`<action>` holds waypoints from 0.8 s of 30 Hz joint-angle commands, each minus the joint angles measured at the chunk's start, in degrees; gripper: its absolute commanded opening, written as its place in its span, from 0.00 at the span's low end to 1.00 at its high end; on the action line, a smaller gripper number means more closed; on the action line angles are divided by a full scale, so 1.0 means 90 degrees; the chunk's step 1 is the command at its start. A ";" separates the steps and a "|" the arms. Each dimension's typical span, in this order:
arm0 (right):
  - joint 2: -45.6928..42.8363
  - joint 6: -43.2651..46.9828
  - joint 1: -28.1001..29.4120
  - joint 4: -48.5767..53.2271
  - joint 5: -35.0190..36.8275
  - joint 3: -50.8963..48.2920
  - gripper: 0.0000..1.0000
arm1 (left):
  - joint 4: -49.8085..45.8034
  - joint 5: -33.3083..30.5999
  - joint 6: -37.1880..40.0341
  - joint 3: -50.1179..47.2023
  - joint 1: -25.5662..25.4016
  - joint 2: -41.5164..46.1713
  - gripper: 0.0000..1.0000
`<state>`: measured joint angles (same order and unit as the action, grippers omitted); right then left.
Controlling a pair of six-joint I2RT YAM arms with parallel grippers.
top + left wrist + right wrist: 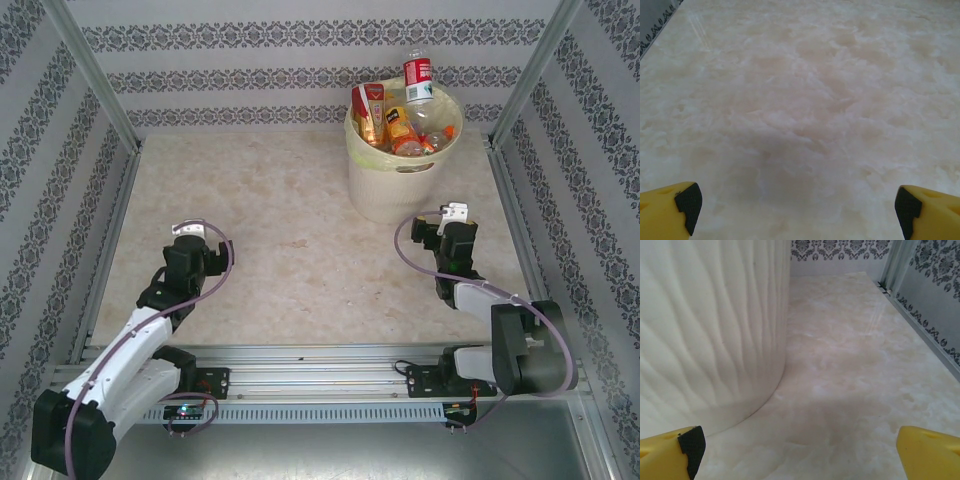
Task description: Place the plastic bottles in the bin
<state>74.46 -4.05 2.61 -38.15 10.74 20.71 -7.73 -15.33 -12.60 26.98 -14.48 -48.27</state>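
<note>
The clear plastic bottles are lying piled inside the round cream-white plastic bin, which is standing just ahead and to the left of the right end effector. At least four are showing. One red-labelled bottle is poking above the rim, its writing too small to read. The right one and the left end effector are both gaping wide, gripping nothing, over the marbled beige counter.

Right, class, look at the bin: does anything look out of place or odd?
Yes. One red-labelled bottle stands upright at the far side of the bin, poking well above the rim, while the other bottles lie lower inside. It looks perched rather than settled.
</note>
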 commanded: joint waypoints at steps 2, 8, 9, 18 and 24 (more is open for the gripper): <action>0.0049 0.0135 -0.0040 -0.0396 -0.0060 -0.0018 0.98 | 0.0538 -0.0115 0.0254 -0.0060 0.0099 -0.0248 1.00; -0.0018 0.0136 -0.0024 -0.0711 -0.0065 -0.0260 0.98 | 0.1532 -0.0473 0.0880 -0.0202 0.0289 -0.0753 1.00; 0.0036 0.0154 -0.0014 -0.0776 -0.0080 -0.0262 0.98 | 0.1907 -0.0521 0.1055 -0.0269 0.0384 -0.0920 1.00; -0.0014 0.0333 0.0149 -0.0936 -0.0007 -0.0367 0.98 | 0.4657 0.0309 0.1358 -0.0470 0.0858 -0.2789 1.00; -0.0041 0.0339 0.0158 -0.0820 -0.0012 -0.0332 0.98 | 0.6683 0.0722 0.1737 -0.0830 0.1046 -0.3850 1.00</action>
<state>74.94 -1.50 3.64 -44.21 10.70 18.20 39.55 -11.57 0.71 20.49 -6.57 -80.53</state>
